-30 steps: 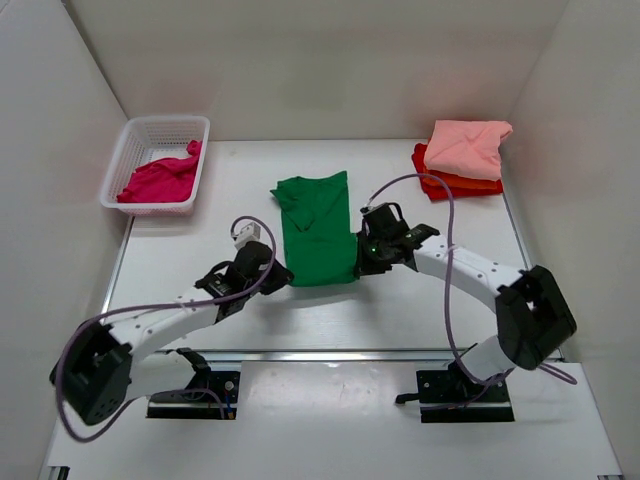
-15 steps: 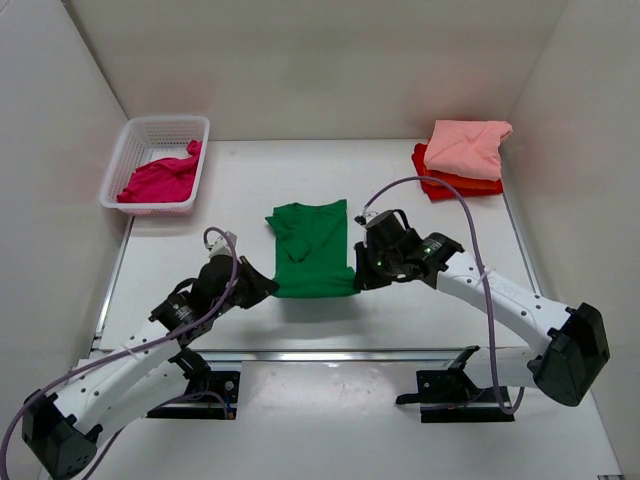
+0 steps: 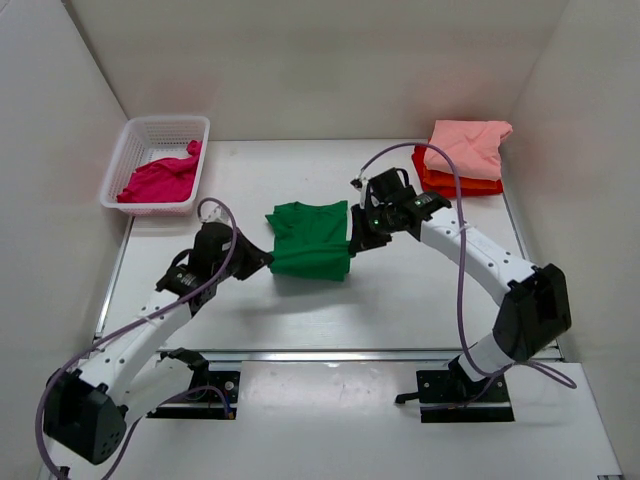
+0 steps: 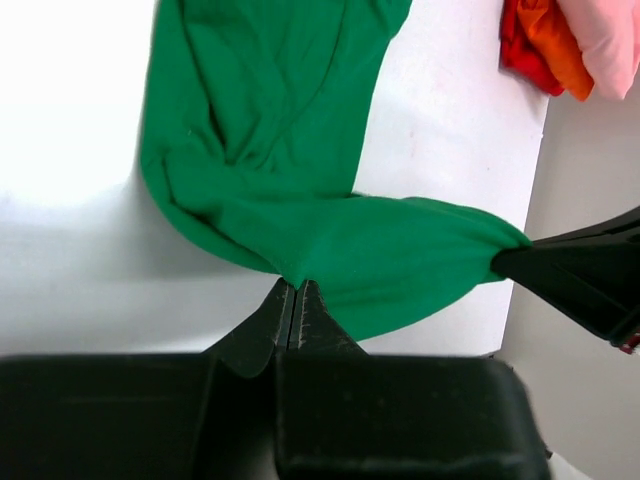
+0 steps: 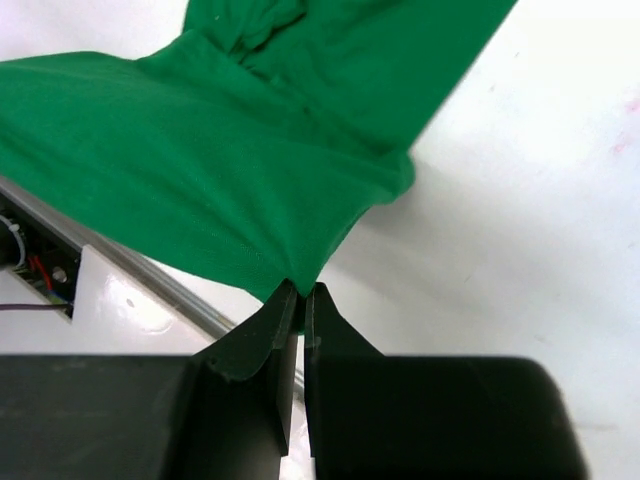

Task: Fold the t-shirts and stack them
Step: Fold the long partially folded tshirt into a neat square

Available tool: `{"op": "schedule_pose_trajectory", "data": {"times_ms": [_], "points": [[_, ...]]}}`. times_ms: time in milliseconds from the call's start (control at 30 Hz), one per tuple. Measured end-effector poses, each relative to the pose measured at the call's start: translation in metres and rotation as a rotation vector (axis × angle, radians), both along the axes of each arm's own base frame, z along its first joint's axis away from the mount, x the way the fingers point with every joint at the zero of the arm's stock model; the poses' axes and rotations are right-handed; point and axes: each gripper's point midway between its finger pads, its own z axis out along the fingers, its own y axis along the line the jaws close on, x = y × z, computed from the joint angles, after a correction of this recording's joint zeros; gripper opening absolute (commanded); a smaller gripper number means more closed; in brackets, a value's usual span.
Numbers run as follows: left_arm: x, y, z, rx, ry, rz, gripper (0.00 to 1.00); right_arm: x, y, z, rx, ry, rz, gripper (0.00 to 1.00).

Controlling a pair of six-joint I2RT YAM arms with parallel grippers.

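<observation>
The green t-shirt (image 3: 310, 238) lies mid-table, its near edge lifted and folded back. My left gripper (image 3: 262, 260) is shut on its near left corner, seen in the left wrist view (image 4: 296, 284). My right gripper (image 3: 352, 243) is shut on its near right corner, seen in the right wrist view (image 5: 299, 287). The green shirt hangs between them (image 4: 300, 200) (image 5: 200, 180). A salmon pink t-shirt (image 3: 467, 146) lies folded on orange-red and red t-shirts (image 3: 440, 182) at the back right. A magenta t-shirt (image 3: 160, 180) lies crumpled in the basket.
A white lattice basket (image 3: 135, 140) stands at the back left. White walls enclose the table on three sides. The folded stack also shows in the left wrist view (image 4: 560, 50). The table's near edge rail (image 3: 330, 352) runs in front of the arms.
Both grippers have carried the green shirt's near edge away from me, toward the back. The visible shirt has become shorter as the near part folds over the far part.
</observation>
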Motion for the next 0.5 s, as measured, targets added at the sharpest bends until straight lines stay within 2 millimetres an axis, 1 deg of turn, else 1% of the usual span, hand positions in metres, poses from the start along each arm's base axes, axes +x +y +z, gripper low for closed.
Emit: {"op": "schedule_pose_trajectory", "data": {"times_ms": [133,333,500], "points": [[0.021,-0.005,0.004,0.014,-0.017,-0.001,0.00,0.021,-0.001,-0.005,-0.021,0.000,0.008,0.01],[0.045,-0.004,-0.008,0.023,-0.008,0.015,0.00,0.045,-0.003,-0.015,-0.032,0.011,0.006,0.00],[0.073,-0.004,-0.009,0.035,-0.014,0.027,0.01,0.063,-0.004,-0.020,-0.025,0.014,0.000,0.00]]}}
